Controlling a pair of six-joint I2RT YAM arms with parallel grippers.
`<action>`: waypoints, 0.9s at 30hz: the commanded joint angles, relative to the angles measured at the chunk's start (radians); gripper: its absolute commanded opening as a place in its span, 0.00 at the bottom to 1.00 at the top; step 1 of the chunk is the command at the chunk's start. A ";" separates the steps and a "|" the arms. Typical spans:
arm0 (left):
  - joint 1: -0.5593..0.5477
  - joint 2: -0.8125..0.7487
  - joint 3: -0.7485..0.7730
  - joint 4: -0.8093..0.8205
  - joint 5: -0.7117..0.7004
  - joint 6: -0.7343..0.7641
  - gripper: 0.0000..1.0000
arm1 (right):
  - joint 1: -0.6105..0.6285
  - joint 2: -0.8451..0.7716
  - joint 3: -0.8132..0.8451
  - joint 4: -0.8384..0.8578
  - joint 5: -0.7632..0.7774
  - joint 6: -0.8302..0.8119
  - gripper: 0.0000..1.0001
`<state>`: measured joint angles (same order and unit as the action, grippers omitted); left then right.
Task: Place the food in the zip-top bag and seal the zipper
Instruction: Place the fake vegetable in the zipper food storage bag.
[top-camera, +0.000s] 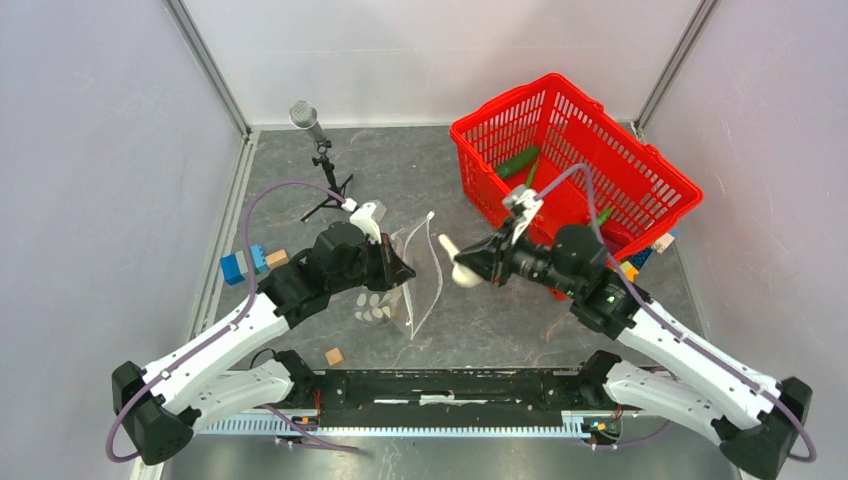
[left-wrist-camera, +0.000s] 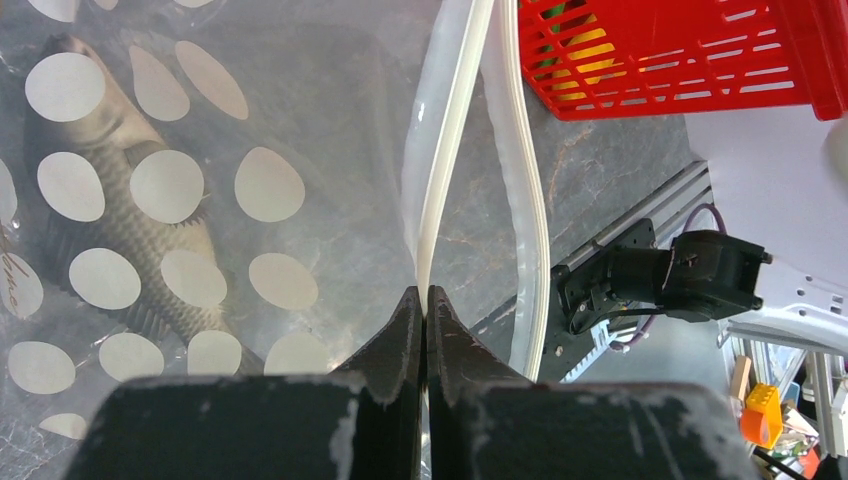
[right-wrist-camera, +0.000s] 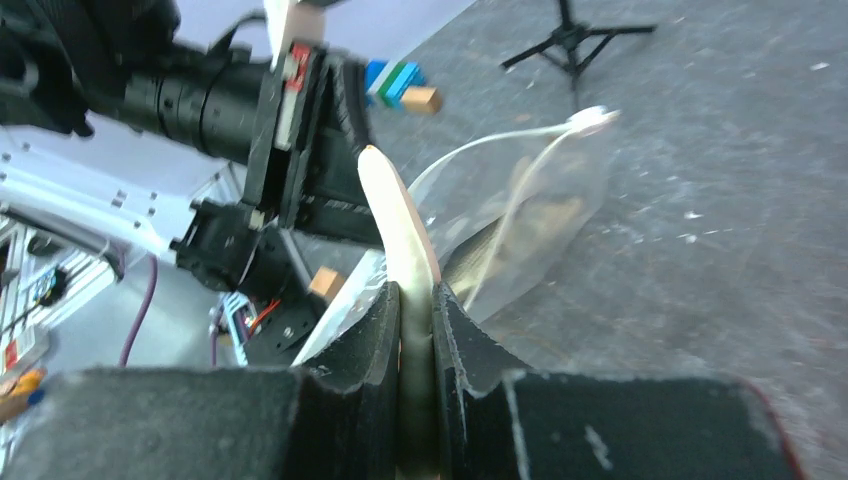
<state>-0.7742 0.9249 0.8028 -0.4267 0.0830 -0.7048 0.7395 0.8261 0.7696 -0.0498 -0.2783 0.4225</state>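
Left end effector (left-wrist-camera: 423, 295) pinched on zipper (left-wrist-camera: 450, 150); right end effector (right-wrist-camera: 415, 295) clamps cream food piece (right-wrist-camera: 392, 195); red basket (top-camera: 505, 100) far right.

Grey mottled worktop (top-camera: 500, 320), red mesh basket (top-camera: 575, 165) at 1 o'clock, microphone on small tripod (top-camera: 325, 175) at 11, blue-green blocks (top-camera: 243, 264) and wooden cube (top-camera: 277, 259) at 9, second wooden cube (top-camera: 335, 356) at 7, polka-dot zip-top bag (top-camera: 395, 290) resting near centre

white arm links (top-camera: 215, 345), black joints (top-camera: 340, 250), purple cables (top-camera: 285, 185), scuffed black gripper fingers (left-wrist-camera: 395, 345)
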 joint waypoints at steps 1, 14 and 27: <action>0.001 -0.004 0.066 -0.007 -0.015 0.037 0.02 | 0.186 0.087 0.019 0.058 0.205 -0.003 0.15; 0.001 -0.061 0.096 -0.069 -0.038 0.047 0.02 | 0.382 0.361 0.112 -0.030 0.679 0.097 0.17; 0.001 -0.059 0.110 -0.079 -0.050 0.048 0.02 | 0.435 0.518 0.316 -0.153 0.794 0.036 0.56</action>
<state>-0.7742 0.8742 0.8707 -0.5194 0.0540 -0.6975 1.1652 1.3144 1.0012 -0.1600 0.4557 0.4885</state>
